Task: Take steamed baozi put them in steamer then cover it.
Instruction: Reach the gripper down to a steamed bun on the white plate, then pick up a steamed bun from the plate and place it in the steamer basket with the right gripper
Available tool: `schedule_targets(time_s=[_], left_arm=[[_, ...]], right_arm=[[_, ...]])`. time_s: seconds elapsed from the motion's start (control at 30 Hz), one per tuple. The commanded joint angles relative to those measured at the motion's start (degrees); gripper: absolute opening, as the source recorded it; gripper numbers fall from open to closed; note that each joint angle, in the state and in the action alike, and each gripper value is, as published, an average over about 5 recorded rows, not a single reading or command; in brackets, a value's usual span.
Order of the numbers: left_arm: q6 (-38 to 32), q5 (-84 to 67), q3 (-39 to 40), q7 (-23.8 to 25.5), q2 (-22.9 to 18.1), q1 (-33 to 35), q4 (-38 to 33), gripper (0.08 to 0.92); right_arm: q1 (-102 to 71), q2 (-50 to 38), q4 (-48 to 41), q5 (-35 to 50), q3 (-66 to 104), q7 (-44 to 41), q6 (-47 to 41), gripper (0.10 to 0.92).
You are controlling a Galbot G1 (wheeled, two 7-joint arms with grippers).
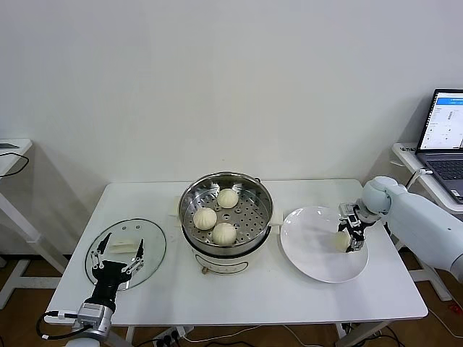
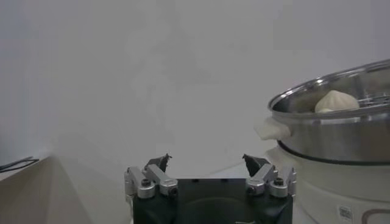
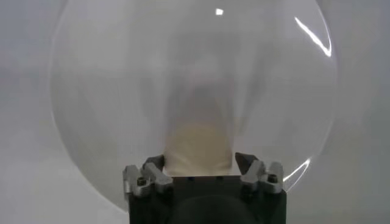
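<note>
The steamer (image 1: 226, 189) stands mid-table with three baozi on its perforated tray: one at the back (image 1: 228, 198), one on the left (image 1: 205, 217), one at the front (image 1: 224, 233). The fourth baozi (image 1: 341, 241) lies on the white plate (image 1: 311, 249). My right gripper (image 1: 350, 238) is down on it, its open fingers on either side of the bun, seen close in the right wrist view (image 3: 200, 143). My left gripper (image 1: 119, 259) is open and empty above the glass lid (image 1: 148, 238). The left wrist view shows the steamer (image 2: 341, 137) with one baozi (image 2: 336, 101).
A laptop (image 1: 444, 137) sits on a side table at the right. Another side table edge (image 1: 11, 152) is at the far left. The glass lid's white handle (image 1: 124, 244) lies under my left gripper. The wall is close behind the table.
</note>
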Motion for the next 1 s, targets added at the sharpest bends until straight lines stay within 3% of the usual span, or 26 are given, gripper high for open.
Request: schedule_targets(time_s=[0.03, 0.27, 0.63, 0.83, 1.0], left_arm=[[0.05, 0.02, 0.05, -0.07, 0.0, 0.01, 0.01, 0.823], [0.14, 0.06, 0.24, -0.2, 0.0, -0.04, -0.28, 0.823], [0.25, -0.2, -0.04, 0.03, 0.3, -0.78, 0.13, 0.823], [0.08, -0.53, 0.03, 0.63, 0.71, -1.82, 1.26, 0.823], [0.05, -1.44, -0.3, 1.13, 1.3, -2.2, 1.12, 0.823]], right_arm=[[-0.31, 0.17, -0.12, -0.06, 0.45, -0.17, -0.04, 0.702], [2.44, -2.23, 2.72, 4.36, -2.07, -0.88, -1.37, 0.679], [28.49, -9.47, 17.08, 27.86, -25.62, -1.74, -11.39, 0.679], [48.1, -7.01, 28.75, 37.74, -41.78, -0.74, -16.49, 0.679], [57.17, -1.65, 33.13, 45.28, -47.82, -0.63, -21.35, 0.679]])
